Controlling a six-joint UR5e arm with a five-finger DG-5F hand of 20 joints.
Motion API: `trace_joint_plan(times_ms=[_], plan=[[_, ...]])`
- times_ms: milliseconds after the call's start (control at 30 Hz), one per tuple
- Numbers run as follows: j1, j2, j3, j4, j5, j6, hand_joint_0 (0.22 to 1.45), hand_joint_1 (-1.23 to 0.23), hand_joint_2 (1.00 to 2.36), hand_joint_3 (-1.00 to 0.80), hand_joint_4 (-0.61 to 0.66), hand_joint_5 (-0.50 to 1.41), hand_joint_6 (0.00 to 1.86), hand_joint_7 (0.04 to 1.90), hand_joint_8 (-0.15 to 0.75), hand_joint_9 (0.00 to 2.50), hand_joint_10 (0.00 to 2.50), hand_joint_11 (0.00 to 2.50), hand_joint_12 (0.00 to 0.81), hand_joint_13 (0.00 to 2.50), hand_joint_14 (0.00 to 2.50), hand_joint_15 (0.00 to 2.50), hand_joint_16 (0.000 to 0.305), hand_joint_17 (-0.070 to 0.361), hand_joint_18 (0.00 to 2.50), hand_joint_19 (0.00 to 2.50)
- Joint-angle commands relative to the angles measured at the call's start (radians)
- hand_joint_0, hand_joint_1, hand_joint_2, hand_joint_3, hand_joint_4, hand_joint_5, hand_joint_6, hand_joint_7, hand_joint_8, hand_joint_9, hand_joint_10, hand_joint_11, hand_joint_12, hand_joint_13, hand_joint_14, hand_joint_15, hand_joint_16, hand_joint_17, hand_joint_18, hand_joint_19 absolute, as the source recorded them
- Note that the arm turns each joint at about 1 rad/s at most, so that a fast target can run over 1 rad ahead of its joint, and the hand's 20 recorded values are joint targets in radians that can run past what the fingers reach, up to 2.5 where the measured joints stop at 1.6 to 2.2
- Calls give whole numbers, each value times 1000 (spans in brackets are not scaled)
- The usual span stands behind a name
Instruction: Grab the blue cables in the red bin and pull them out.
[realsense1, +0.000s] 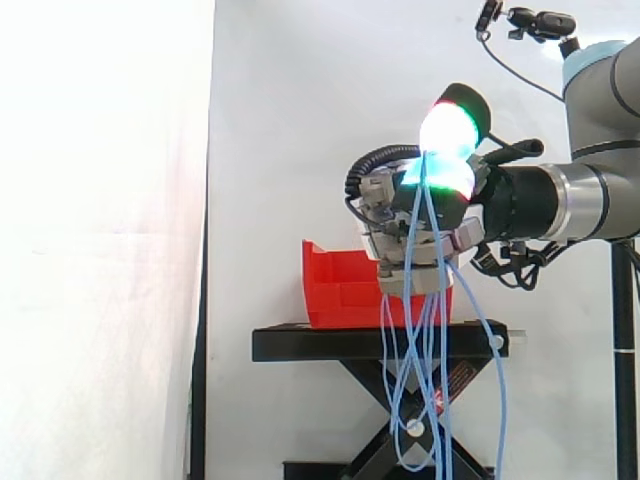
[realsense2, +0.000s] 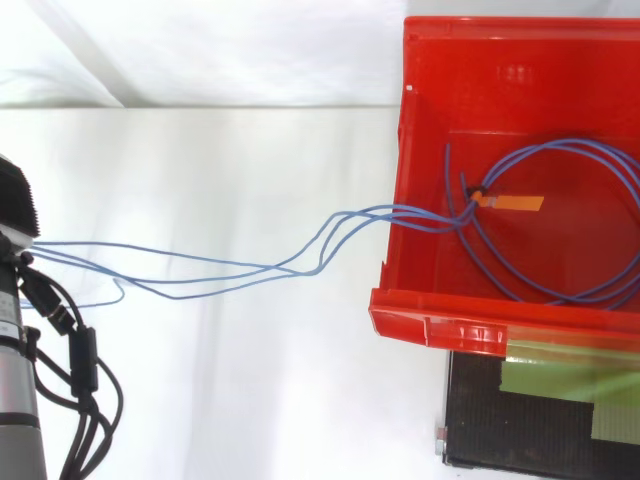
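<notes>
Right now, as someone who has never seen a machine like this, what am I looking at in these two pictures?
This is a grey robot arm with a hand of fingers on its end. The glowing pads are the hand's own fingertips. One picture is taken from the side, level with the work, with the arm coming in from the right. The other looks straight down from above. A red plastic bin stands on a black scissor stand before a white curtain. The hand pinches thin blue cables, which hang from it in loops past the stand. From above, a coil of them with an orange tag lies in the bin, with strands running out over its wall.
</notes>
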Motion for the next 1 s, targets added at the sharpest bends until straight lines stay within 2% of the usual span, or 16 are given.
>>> trace_joint_plan(times_ms=[0, 100, 267, 400, 467, 600, 967], plan=[[1, 1, 1, -1, 0, 0, 905, -848, 1000, -1000, 193, 924, 699, 510, 352, 1135, 30, 1490, 370, 1308, 536, 1343, 42, 94, 1037, 1235], [0, 1, 1, -1, 0, 0, 904, -849, 1000, -1000, 189, 921, 704, 505, 354, 1134, 32, 1476, 368, 1302, 549, 1337, 41, 93, 1035, 1246], [0, 2, 0, -1, 0, 0, 905, -846, 1000, -1000, 206, 929, 684, 512, 339, 1294, 31, 1481, 361, 1348, 471, 1388, 40, 91, 1063, 1236], [0, 2, 0, -1, 0, 0, 906, -843, 1000, -1000, 204, 937, 668, 530, 325, 1405, 27, 1530, 348, 1362, 596, 1364, 41, 91, 1086, 1232], [0, 1, 0, -1, 0, 0, 907, -838, 1000, -1000, 226, 953, 645, 548, 304, 1542, 22, 1555, 319, 1380, 939, 1247, 40, 90, 1121, 1243], [1, 1, 0, -1, 1, 0, 910, -827, 1000, -1000, 247, 957, 637, 557, 292, 1568, 20, 1558, 316, 1371, 1254, 1140, 40, 89, 1137, 1267], [0, 1, 0, -9, 0, 0, 832, -796, 1000, -1000, 272, 953, 566, 576, 302, 1567, 25, 1452, 322, 1347, 1309, 1104, 43, 96, 1091, 1236]])
